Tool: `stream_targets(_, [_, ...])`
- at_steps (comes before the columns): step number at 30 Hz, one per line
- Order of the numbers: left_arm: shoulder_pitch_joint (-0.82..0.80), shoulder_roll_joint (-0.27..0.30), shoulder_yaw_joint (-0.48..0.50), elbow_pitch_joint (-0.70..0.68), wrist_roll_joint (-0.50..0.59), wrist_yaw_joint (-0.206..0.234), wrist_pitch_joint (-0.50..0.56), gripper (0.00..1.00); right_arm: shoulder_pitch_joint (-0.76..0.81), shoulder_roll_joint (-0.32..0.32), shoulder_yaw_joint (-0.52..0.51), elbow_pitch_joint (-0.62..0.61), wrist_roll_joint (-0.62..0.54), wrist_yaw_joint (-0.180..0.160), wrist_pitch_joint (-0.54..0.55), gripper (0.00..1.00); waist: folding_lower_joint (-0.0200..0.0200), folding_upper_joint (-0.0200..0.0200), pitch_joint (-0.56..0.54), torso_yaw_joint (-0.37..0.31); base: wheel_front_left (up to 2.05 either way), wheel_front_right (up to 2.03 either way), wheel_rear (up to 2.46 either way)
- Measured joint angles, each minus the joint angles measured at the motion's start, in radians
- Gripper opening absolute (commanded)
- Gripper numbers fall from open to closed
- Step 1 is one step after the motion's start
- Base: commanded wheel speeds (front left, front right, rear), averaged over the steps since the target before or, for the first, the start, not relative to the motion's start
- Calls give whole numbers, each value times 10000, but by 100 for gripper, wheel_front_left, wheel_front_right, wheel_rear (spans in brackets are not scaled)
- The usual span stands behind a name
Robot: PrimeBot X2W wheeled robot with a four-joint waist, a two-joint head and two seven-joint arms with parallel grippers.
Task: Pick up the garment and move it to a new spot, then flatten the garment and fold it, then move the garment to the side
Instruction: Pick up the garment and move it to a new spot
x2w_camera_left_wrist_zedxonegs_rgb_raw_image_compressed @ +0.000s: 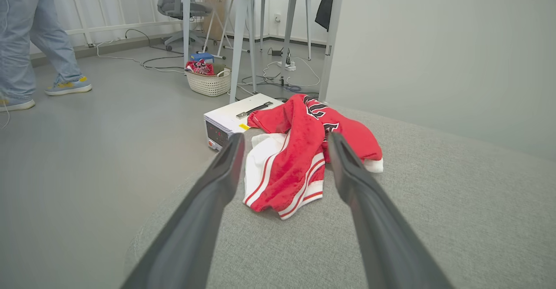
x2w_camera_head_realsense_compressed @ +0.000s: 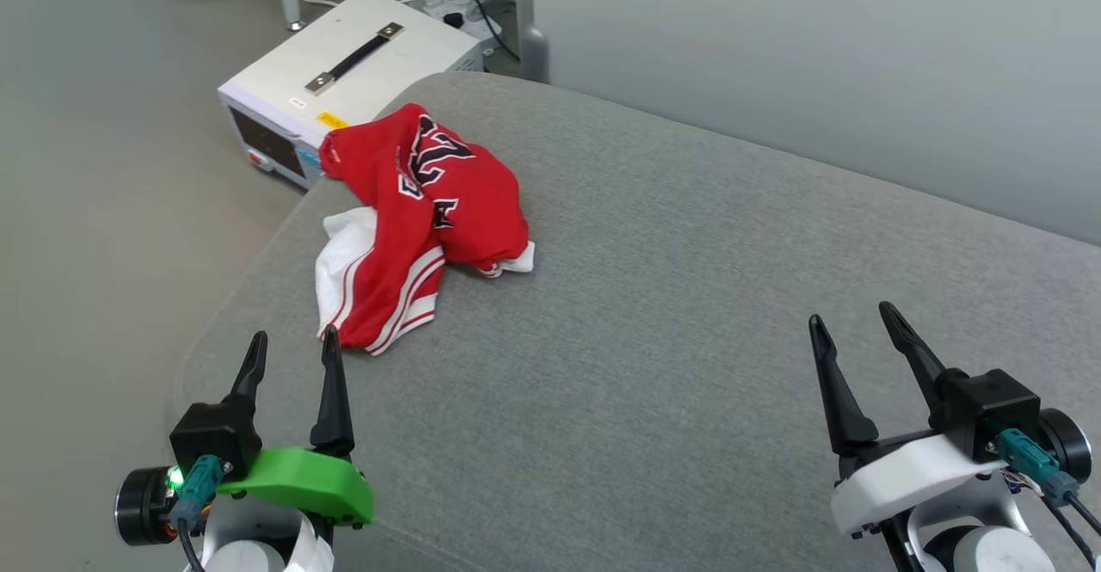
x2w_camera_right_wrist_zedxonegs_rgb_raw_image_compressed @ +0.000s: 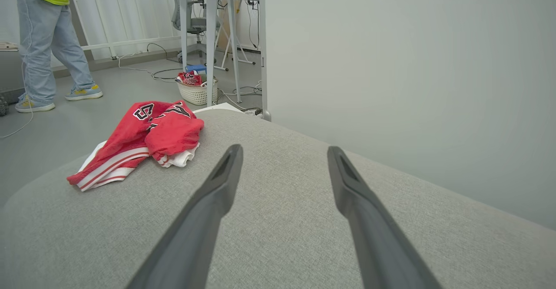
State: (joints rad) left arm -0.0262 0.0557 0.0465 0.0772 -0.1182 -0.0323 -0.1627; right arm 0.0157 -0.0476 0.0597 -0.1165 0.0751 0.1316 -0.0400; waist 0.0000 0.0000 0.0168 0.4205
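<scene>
The red jersey T-shirt lies crumpled on the grey padded bench. It is just ahead of the left claw, and well apart from the right claw, off to that claw's left. Both claws stand open and empty, fingers spread over the bench.

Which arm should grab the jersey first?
Left, probably. The left gripper is open just short of the garment; the right gripper, also open, sits far across the grey cushion.

Black lettering on the garment — crumpled, 1 character like S or 5
</scene>
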Motion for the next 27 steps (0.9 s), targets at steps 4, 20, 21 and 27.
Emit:
stream_targets(4, [-1, 0, 17, 82, -52, -4, -92, 100, -8, 2, 27, -59, 71, 0, -77, 100, 0, 0, -8, 331, 0, 0, 0])
stream_targets(20, [-480, 38, 198, 959, -293, -334, -408, 100, -275, 4, 240, -564, 61, 0, -125, 100, 0, 0, 86, 1111, 0, 0, 0])
stream_targets(21, [-605, 58, 217, 1074, -374, -355, -439, 100, -314, -4, 282, -629, 46, 0, -82, 100, 0, 0, 133, 1108, 0, 0, 0])
stream_targets(27, [-1775, 493, 159, 1804, -811, -625, -481, 100, -799, -318, 370, -1197, -35, 0, 274, 100, 0, -1, 571, 943, 0, 0, 0])
